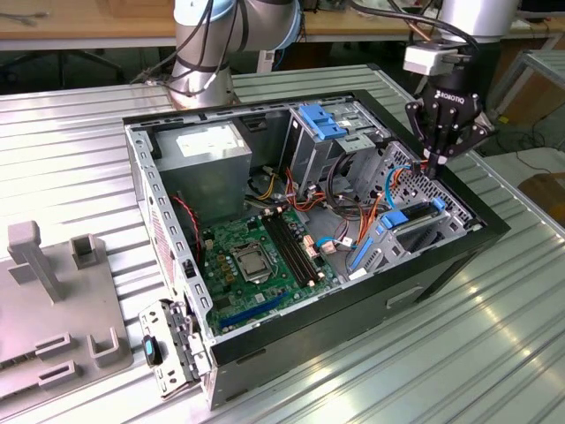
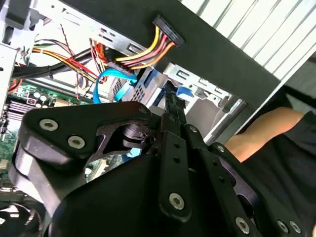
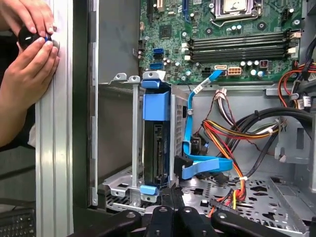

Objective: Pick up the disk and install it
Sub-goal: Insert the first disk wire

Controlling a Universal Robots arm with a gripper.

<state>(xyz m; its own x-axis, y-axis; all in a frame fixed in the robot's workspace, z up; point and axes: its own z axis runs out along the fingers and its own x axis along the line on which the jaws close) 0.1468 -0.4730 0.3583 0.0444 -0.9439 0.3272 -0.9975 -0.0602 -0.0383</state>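
Disk (image 3: 158, 143) upright in metal cage (image 3: 134, 148)

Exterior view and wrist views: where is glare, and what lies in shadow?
In the exterior view, light glares off the table at the exterior view's right, and the case is evenly lit; in the second wrist view, the table is very bright and the hand is dark in front; in the first wrist view, light is even and the disk shows without glare.
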